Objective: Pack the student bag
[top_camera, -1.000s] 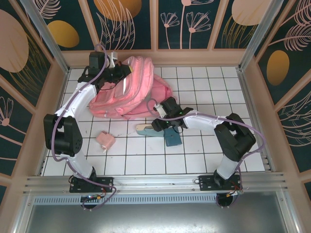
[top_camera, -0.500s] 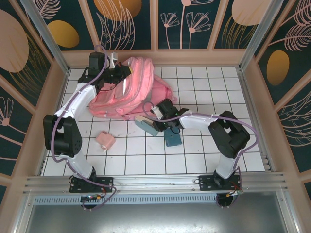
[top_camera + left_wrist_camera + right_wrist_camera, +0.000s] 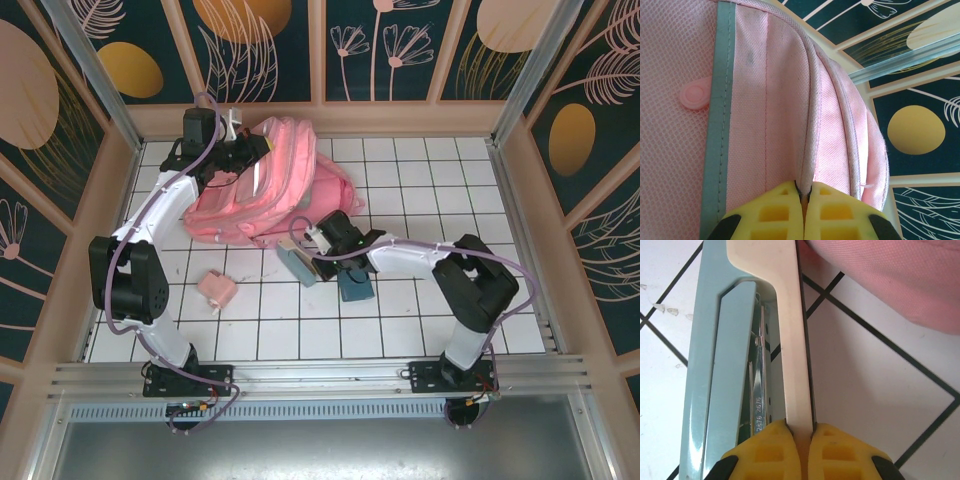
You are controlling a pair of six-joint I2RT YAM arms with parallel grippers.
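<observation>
Two tools are closed on work: the left tool (image 3: 804, 192) pinches a fold of the bag (image 3: 268, 185), upper centre-left of the top view, probably to hold its opening up; the right tool (image 3: 800, 434) clamps the cream arm of the stapler (image 3: 725, 355), just below the bag, likely for loading.

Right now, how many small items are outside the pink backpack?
3: a stapler pinched in the right gripper beside the backpack, a teal object near the right arm, a pink pouch front-left. Others may be hidden.
</observation>
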